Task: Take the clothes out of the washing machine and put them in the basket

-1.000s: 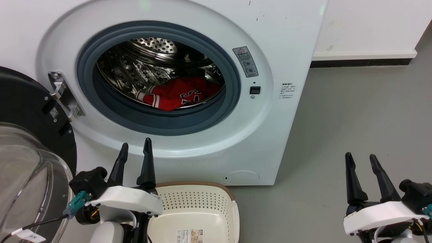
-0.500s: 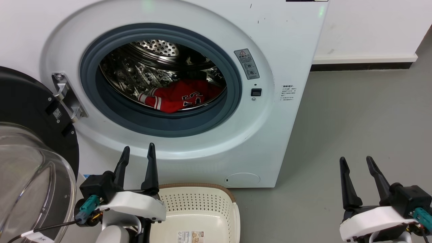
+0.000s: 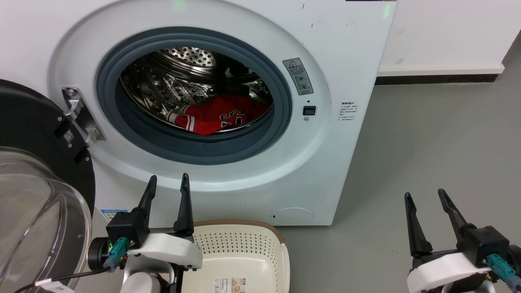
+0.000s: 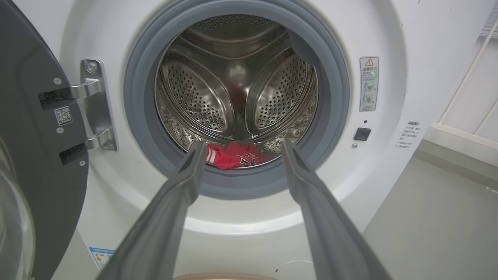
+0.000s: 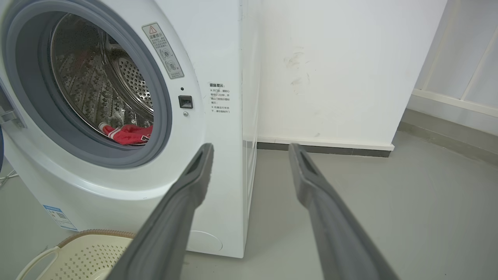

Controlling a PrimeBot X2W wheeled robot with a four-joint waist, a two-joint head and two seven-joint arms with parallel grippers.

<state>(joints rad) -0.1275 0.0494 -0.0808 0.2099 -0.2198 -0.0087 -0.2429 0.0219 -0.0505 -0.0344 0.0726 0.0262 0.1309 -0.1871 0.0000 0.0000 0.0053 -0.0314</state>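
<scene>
The clothes (image 3: 215, 118) lie at 6 o'clock in the washing machine (image 3: 333, 81) (door (image 3: 32, 122) open). The left gripper (image 3: 169, 177) and right gripper (image 3: 424, 193) are spread, holding nothing; the basket (image 3: 236, 223) sits at the machine's 6 o'clock.

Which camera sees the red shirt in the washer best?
The head view: the shirt lies in the drum with its numbers and striped trim plain. The left wrist view shows it smaller and lower, numbers faint. The right wrist view shows a red corner behind the seal.

Red clothes (image 3: 215, 116) inside open washing machine (image 3: 333, 162), basket (image 3: 281, 248) below.
</scene>
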